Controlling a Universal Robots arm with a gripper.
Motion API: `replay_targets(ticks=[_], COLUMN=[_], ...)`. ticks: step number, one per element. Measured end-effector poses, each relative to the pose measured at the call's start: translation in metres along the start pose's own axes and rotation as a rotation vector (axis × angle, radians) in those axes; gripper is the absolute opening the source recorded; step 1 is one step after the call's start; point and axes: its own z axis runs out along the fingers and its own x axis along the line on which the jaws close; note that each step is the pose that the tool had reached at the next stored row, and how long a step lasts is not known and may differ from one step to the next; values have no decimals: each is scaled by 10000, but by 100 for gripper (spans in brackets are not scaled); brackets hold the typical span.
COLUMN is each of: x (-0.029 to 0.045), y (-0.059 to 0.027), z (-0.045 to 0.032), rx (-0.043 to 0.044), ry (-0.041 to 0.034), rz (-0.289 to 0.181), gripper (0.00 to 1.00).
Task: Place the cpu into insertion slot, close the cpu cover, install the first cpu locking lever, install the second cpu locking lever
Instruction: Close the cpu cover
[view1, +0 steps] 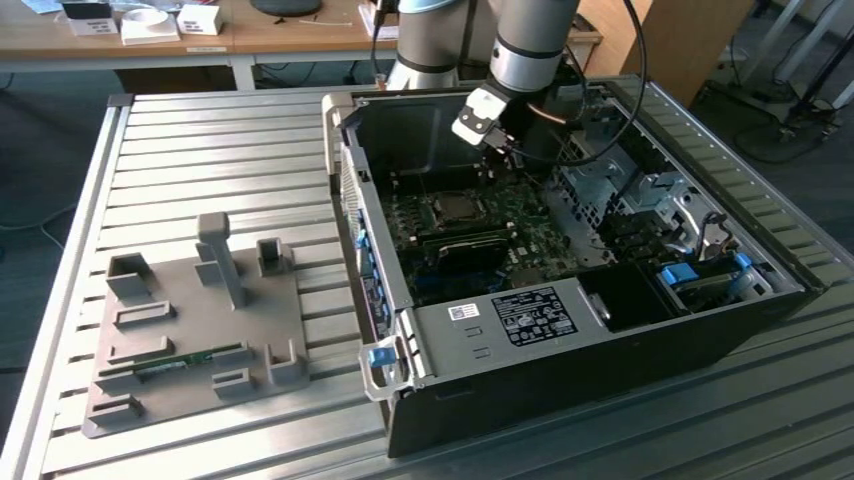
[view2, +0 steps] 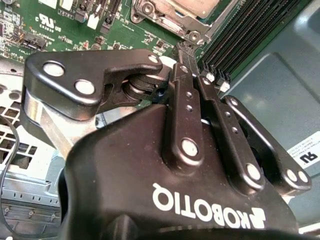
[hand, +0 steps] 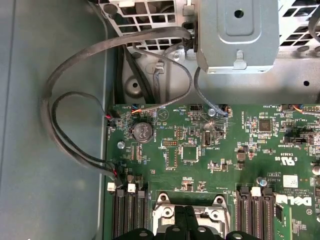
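Open computer case (view1: 601, 370) on slatted table (view1: 200, 150), toward the exterior view's right. Fixture plate (view1: 200, 340) on the table at the exterior view's left, well apart from the case. Desk (view1: 160, 40) far behind the table. Motherboard (view1: 534, 240) on the case floor. Insertion slot (view1: 458, 208) on the board, memory slots (hand: 130, 215) on both sides of it. Cpu cover (view2: 165, 22) lies on the slot, cpu (view2: 192, 6) inside its window. Drive cage (view1: 441, 345) at the case's right end in the exterior view. Gripper (hand: 185, 222) above the slot. Coin cell (hand: 141, 131) on the board. Cables (hand: 75, 125) loop from the board edge over the case floor.
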Motion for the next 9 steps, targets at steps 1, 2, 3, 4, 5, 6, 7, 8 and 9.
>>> replay_targets(ticks=[1, 2, 3, 4, 5, 6, 7, 8, 9], x=[0, 0, 0, 0, 0, 0, 0, 0, 0], y=[0, 0, -1, -1, -1, -1, -1, -1, -1], z=[0, 0, 0, 0, 2, 3, 4, 6, 5], rx=[0, 0, 0, 17, 74, 174, 302, 419, 443], ry=[0, 0, 0, 1, 3, 4, 1, 0, -2], rz=[1, 1, 1, 2, 6, 13, 20, 28, 30], gripper=[11, 11, 11, 11, 11, 11, 11, 11, 11])
